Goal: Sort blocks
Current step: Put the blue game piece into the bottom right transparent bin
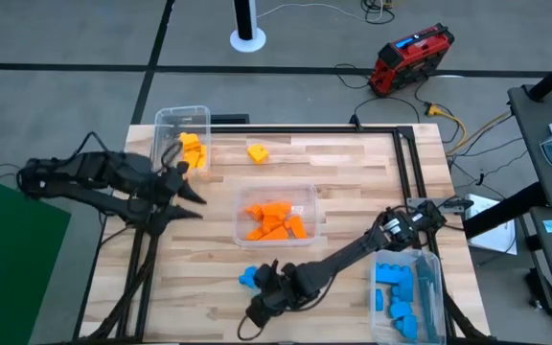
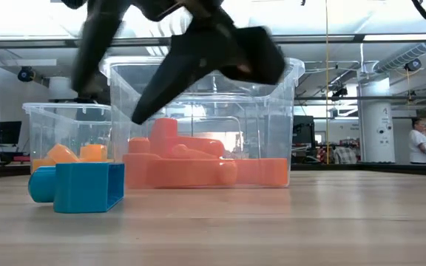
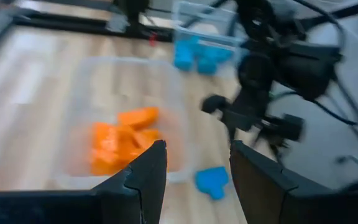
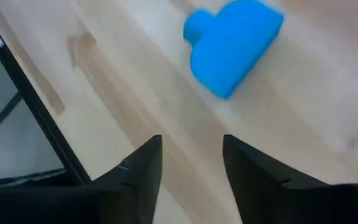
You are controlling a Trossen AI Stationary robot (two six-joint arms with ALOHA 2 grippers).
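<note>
Blue and loose, one block (image 1: 248, 278) lies near the bench's front edge, just beside the right end effector (image 1: 268, 297), whose fingers are spread and empty. Likely light, stiff and slick; gripping its flat sides seems safest. Left end effector (image 1: 188, 182) waits open by the bench's left edge.

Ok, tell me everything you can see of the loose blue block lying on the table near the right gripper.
The blue block looks like smooth, matte plastic: a boxy body with a rounded peg on one side. In the low view its box end looks open and hollow. It lies alone on bare wood in front of the bin of orange blocks, apart from it. The right gripper is open just short of it, not touching.
</note>
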